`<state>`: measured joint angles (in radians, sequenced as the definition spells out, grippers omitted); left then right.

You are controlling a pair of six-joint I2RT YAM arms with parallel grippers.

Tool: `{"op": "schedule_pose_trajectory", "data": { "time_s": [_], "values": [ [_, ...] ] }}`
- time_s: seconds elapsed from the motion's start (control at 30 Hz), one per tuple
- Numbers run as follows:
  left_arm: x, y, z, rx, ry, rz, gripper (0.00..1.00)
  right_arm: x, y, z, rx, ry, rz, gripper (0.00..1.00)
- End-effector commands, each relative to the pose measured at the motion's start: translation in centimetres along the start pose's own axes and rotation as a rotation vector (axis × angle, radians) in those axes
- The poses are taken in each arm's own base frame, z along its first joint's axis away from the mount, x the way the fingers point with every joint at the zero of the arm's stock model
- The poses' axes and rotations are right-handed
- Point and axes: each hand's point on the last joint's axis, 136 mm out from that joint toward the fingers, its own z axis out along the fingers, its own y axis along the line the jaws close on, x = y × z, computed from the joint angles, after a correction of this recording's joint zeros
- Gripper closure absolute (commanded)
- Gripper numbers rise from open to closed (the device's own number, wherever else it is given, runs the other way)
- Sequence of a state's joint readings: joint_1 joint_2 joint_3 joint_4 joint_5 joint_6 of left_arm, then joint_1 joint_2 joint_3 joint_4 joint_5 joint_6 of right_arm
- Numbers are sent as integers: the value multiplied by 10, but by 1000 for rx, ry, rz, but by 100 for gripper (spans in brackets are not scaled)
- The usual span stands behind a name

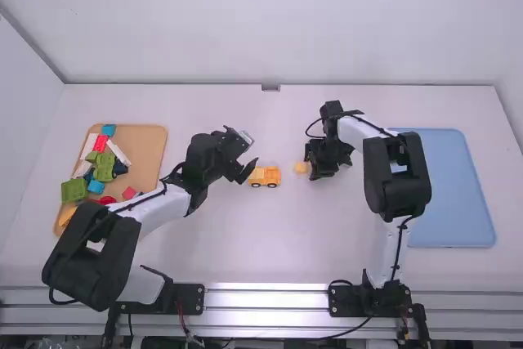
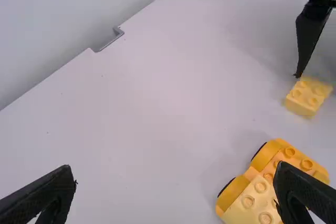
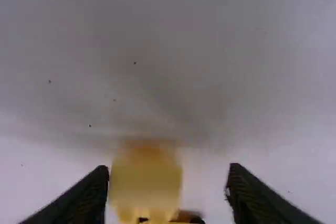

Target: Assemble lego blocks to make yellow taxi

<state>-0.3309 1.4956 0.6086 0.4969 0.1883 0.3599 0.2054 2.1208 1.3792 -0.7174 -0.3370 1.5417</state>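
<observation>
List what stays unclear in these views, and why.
Left wrist view: part of the toy car, behind the left gripper and cut off by the bottom edge.
High view: part of the wooden tray, behind the left arm.
High view: the small yellow block's studs, too small.

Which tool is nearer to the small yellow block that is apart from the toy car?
Right. The right tool is open close beside the small yellow block; the left tool is farther, at the toy car's other side.
</observation>
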Motion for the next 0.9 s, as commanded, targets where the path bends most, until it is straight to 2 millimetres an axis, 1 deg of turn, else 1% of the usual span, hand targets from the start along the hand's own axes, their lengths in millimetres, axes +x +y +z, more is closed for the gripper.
{"op": "schedule_pose_trajectory", "data": {
  "time_s": [0.0,0.07,0.13,0.27,0.4,0.5,0.53,0.63,0.67,0.77,0.8,0.83,0.87],
  "values": [
    [-10,8,-2,-17,-23,-3,1,-2,-4,5,19,4,5,24],
    [-10,7,-2,-15,-22,-4,1,-2,-4,5,18,4,4,14],
    [-9,8,-2,-16,-20,-4,1,-2,-4,5,19,4,5,11],
    [-8,7,-2,-13,-17,-5,1,-2,-4,5,16,8,4,1],
    [-8,7,-2,-13,-15,-5,1,-3,0,3,-2,24,-29,1],
    [-8,7,-2,-12,-16,-6,1,2,11,-3,-57,111,-137,1],
    [-8,7,-2,-11,-16,-5,1,3,11,-3,-58,115,-140,2],
    [-9,4,-1,-6,-17,-2,1,-3,15,-21,-68,151,-199,2],
    [-9,4,-1,-5,-17,-2,1,-4,15,-24,-66,148,-204,1],
    [-8,7,-2,-11,-13,-19,1,-13,19,-50,-57,131,-259,1],
    [-8,7,-2,-11,-14,-23,1,-13,20,-52,-57,127,-268,1],
    [-8,6,-2,-10,-16,-33,1,-13,23,-61,-57,116,-305,1],
    [-8,7,-2,-11,-15,-32,1,-12,30,-76,-72,98,-393,1]
  ]
}}
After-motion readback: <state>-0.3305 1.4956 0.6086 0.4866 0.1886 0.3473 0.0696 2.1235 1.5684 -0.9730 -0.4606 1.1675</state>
